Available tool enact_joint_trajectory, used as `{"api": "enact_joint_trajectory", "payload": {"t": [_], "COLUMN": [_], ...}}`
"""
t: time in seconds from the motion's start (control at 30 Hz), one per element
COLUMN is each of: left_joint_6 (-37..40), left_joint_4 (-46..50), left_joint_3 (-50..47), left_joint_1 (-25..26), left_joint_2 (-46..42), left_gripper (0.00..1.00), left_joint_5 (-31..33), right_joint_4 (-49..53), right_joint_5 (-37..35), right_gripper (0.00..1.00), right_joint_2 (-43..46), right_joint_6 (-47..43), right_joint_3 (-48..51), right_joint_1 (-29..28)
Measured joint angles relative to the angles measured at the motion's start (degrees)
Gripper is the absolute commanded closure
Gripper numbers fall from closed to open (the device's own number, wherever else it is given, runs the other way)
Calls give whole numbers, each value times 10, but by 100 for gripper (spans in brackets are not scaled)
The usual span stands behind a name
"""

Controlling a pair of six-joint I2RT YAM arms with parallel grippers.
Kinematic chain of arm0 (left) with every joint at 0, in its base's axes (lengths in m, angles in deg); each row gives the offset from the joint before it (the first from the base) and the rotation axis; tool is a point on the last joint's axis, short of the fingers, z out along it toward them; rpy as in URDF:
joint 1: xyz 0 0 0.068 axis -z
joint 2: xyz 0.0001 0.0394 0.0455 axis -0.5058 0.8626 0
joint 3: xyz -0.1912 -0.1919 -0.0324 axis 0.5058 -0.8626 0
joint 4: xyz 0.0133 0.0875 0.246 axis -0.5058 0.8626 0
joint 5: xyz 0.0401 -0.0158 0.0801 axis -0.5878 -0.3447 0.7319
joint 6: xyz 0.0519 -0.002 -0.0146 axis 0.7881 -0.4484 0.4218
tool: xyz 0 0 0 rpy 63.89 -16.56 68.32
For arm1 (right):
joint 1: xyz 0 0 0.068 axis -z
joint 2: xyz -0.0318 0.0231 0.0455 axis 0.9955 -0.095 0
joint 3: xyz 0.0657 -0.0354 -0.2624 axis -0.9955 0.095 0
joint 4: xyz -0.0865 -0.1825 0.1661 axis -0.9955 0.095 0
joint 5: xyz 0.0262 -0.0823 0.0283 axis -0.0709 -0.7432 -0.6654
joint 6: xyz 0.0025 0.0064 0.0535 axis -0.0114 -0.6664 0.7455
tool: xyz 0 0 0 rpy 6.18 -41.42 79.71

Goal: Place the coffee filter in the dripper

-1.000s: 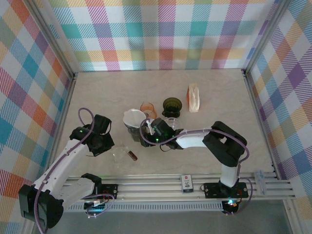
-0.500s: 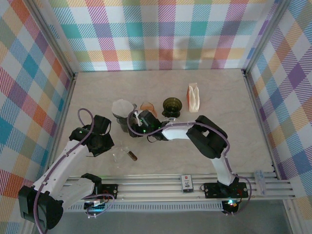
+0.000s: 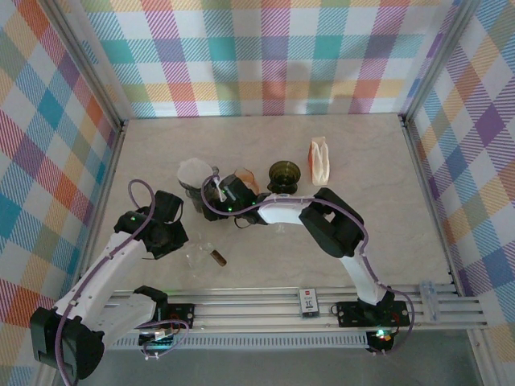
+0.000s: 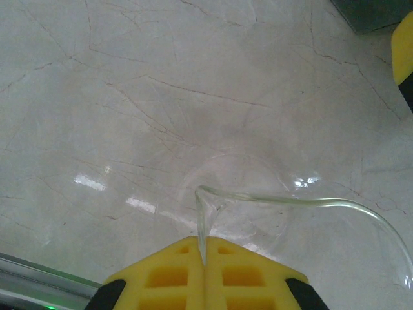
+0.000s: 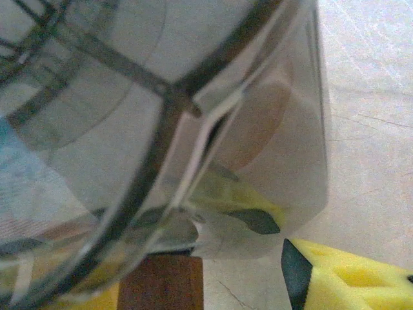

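The white paper coffee filter [image 3: 193, 170] already sits in the smoky grey plastic dripper [image 3: 190, 186], just ahead of the right claw [image 3: 211, 191]; its yellow fingers [image 5: 348, 278] straddle the dripper's base, but I cannot tell whether they pinch it; best to release gently and back straight off, leaving the cone seated; the left claw [image 4: 205, 258] is closed tight on the rim of the empty clear glass jug [image 4: 245, 213].

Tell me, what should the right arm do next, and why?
Probably spread the jaws of the right gripper wider and draw it straight back from the dripper. The white filter already sits inside it, so the job looks done. The jaws stand on either side of the dripper, so a sideways pull might tip it.
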Motion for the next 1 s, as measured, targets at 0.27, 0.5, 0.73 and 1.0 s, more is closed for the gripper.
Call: {"api": "enact_joint_trajectory", "payload": {"t": [0.27, 0.5, 0.73, 1.0], "left_joint_6": [0, -13, -48, -61], "left_joint_4": [-1, -16, -51, -103], "left_joint_3": [0, -8, 7, 84], "left_joint_1": [0, 28, 154, 268], "left_joint_2": [-7, -14, 41, 153], "left_gripper": [100, 100, 100, 100], "left_joint_5": [-2, -2, 23, 59], "right_joint_4": [-21, -50, -20, 86], "right_joint_5": [4, -21, -112, -216], "right_gripper": [31, 31, 30, 30], "right_joint_2": [92, 270, 439, 561], "right_joint_6": [19, 33, 27, 29], "right_joint_3": [130, 279, 367, 451], "right_joint_1": [-5, -12, -14, -7]}}
